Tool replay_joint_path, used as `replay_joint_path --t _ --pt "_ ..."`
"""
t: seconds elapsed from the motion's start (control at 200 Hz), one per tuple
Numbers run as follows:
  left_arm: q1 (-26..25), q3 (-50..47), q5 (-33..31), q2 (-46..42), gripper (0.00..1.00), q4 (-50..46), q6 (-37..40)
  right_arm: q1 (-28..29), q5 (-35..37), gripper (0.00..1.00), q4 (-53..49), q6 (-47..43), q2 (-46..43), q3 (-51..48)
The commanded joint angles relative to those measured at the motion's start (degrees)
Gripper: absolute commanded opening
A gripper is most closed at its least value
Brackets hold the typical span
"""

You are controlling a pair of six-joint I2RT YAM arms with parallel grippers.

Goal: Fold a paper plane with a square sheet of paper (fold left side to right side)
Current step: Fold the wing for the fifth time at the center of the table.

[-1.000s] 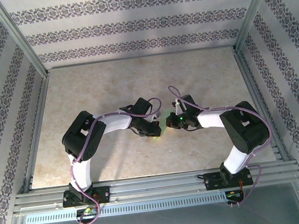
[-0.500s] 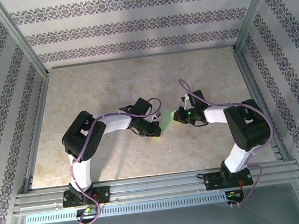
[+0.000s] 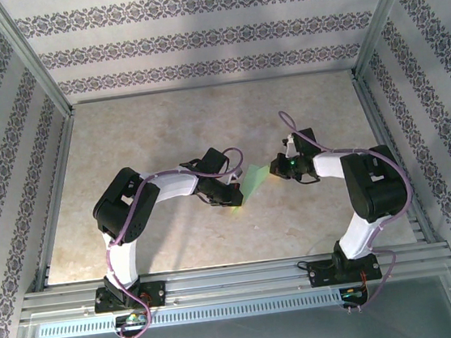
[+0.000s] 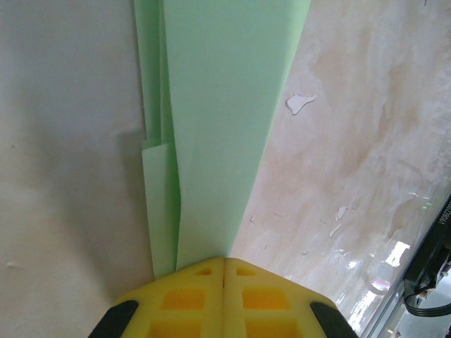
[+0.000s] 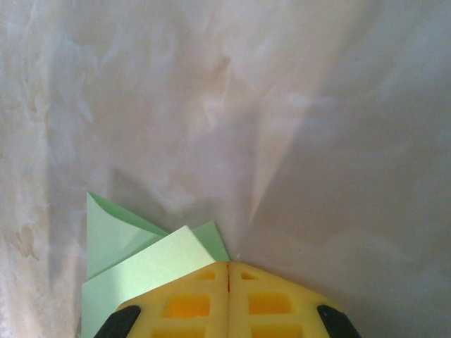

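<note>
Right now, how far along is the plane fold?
Done: the green paper is already creased into a narrow, layered strip. In hand: the left end effector is shut on one end of it. The right end effector is shut beside a layered corner, grip unclear. Left: probably the final wing folds, since the shape doesn't yet read as a finished dart.

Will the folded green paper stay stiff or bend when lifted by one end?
Probably it droops a little: the paper is thin, though its stacked layers add stiffness. It looks light, so a push would likely slide it. The left hand pinching it may crease it.
</note>
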Motion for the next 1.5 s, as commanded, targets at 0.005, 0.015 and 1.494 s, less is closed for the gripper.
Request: replay_joint_path --t 0.005,0.015,1.494 --pt "-0.17 -3.48 -5.69 3.25 0.0 -5.02 1.1 -1.17 2.24 0.0 -1.1 -0.61 -2.24 1.32" --pt "-0.17 -3.43 -5.64 3.25 0.0 -5.01 1.1 -1.16 2.16 0.0 -1.14 -0.51 -2.57 1.24" --pt "-0.34 2.63 0.26 -5.53 0.0 -7.16 1.02 5.88 -5.37 0.0 19.36 14.39 6.44 -8.63"
